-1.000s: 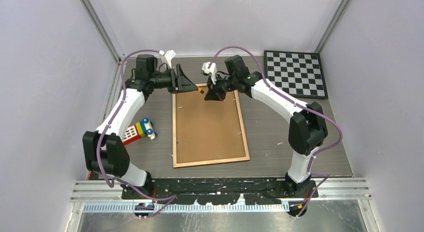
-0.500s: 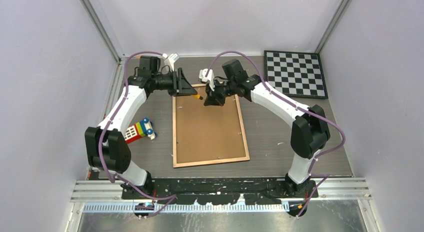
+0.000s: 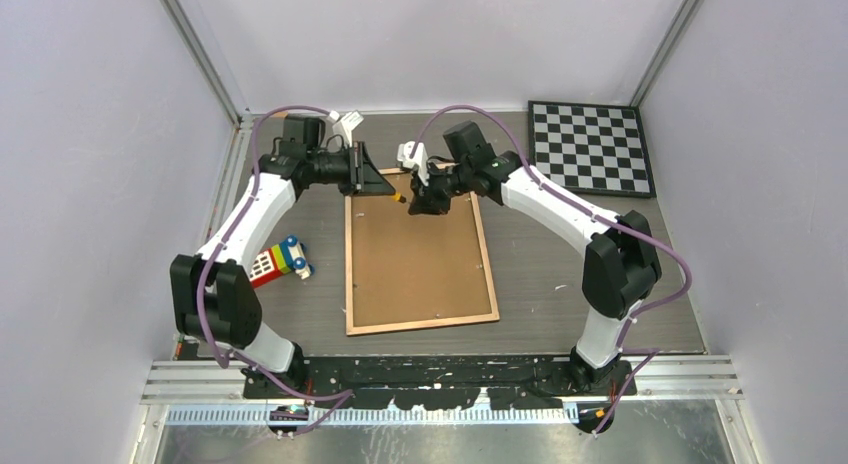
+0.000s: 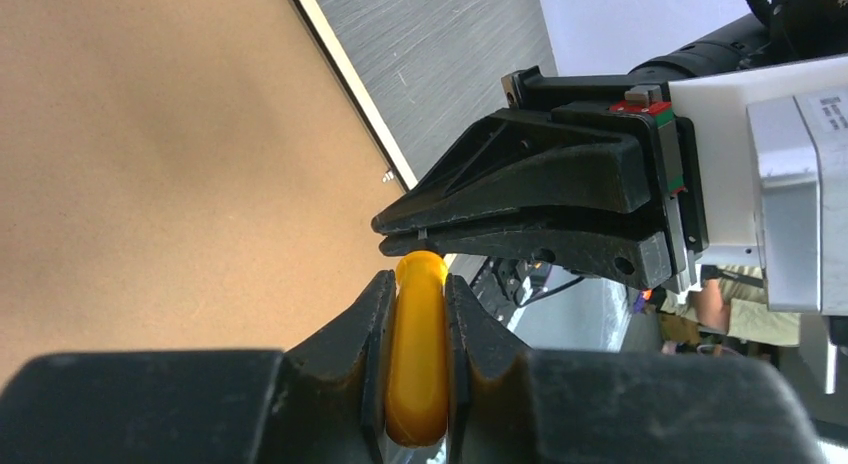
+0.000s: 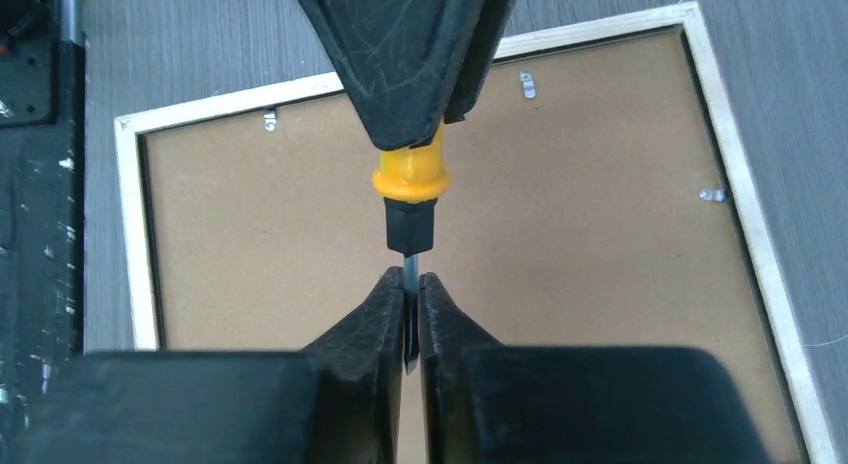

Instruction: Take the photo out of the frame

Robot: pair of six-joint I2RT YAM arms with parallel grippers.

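Note:
The frame (image 3: 420,323) lies face down, its brown backing board (image 3: 415,259) inside a light wood rim (image 5: 126,234). The photo is hidden under that board. Above the frame's far end, a small screwdriver (image 3: 400,196) hangs between both grippers. My left gripper (image 4: 415,279) is shut on its yellow handle (image 4: 418,359). My right gripper (image 5: 411,280) is opening slightly around its thin metal blade (image 5: 410,324), tip to tip with the left gripper (image 5: 412,134). Small metal tabs (image 5: 527,82) sit along the rim.
A black-and-white checkered board (image 3: 592,147) lies at the back right. A colourful toy block (image 3: 279,261) rests left of the frame beside the left arm. Pale walls close in the table on three sides.
My left gripper has shut on the screwdriver's yellow handle. My right gripper has shifted a little and begun to let go of the blade.

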